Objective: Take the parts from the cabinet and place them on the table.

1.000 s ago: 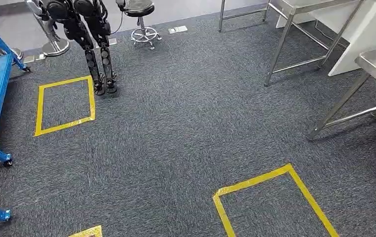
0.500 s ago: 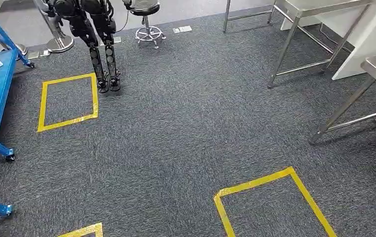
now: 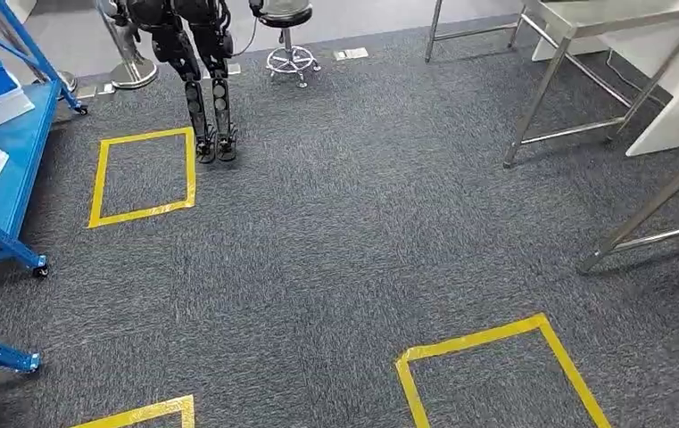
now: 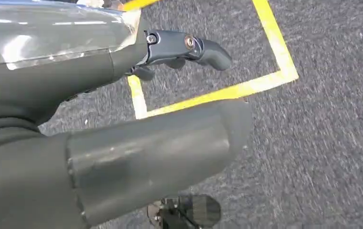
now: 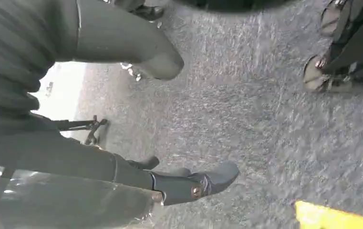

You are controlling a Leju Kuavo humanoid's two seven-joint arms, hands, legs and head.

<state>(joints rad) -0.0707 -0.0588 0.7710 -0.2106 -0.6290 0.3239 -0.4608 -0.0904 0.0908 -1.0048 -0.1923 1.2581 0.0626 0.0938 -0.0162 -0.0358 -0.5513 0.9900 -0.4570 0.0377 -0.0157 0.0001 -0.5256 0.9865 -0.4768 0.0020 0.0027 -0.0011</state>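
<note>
Your left hand (image 4: 122, 119) is empty; your right hand (image 5: 98, 119) is empty too. Both hang above grey carpet (image 3: 335, 232).

A: Even, bright overhead light on the carpet (image 3: 335, 250); soft shadows under the table (image 3: 585, 53) legs.

B: Wrist views are softer, the near robot hand (image 4: 122, 157) blurred, with glare on its clear wrap (image 4: 50, 33).

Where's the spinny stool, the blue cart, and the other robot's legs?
stool (image 3: 292, 61): head view, on its wheeled base.
blue cart (image 3: 14, 152): head view, on its shelf.
other robot's legs (image 3: 210, 98): head view, on the shins.
</note>
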